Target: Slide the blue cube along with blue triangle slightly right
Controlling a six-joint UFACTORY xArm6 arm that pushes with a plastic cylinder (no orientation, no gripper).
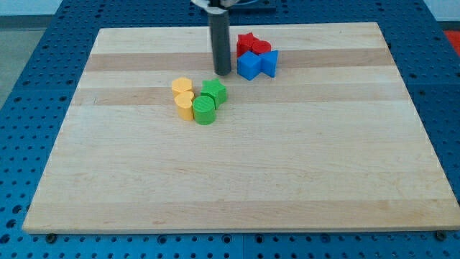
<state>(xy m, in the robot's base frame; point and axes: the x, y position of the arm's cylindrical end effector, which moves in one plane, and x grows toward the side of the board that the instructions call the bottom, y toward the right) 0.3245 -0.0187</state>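
Green cylinder [204, 110] sitting nearest camera, below-left of blue cube [249, 65]. Blue cube lying near board's top, blue triangle [269, 62] touching its right side. My tip [223, 72] standing just left of cube; no fingers, nothing grasped. Approach looking done; next calling for steady short rightward push.

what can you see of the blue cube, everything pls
The blue cube is a small, solid-coloured block with a matte, plastic-like look, sitting flat on the wooden board near the view's top. Its right side meets the blue triangle; the red blocks crowd directly behind it. My tip stands just to its left, seemingly a sliver short of touching.
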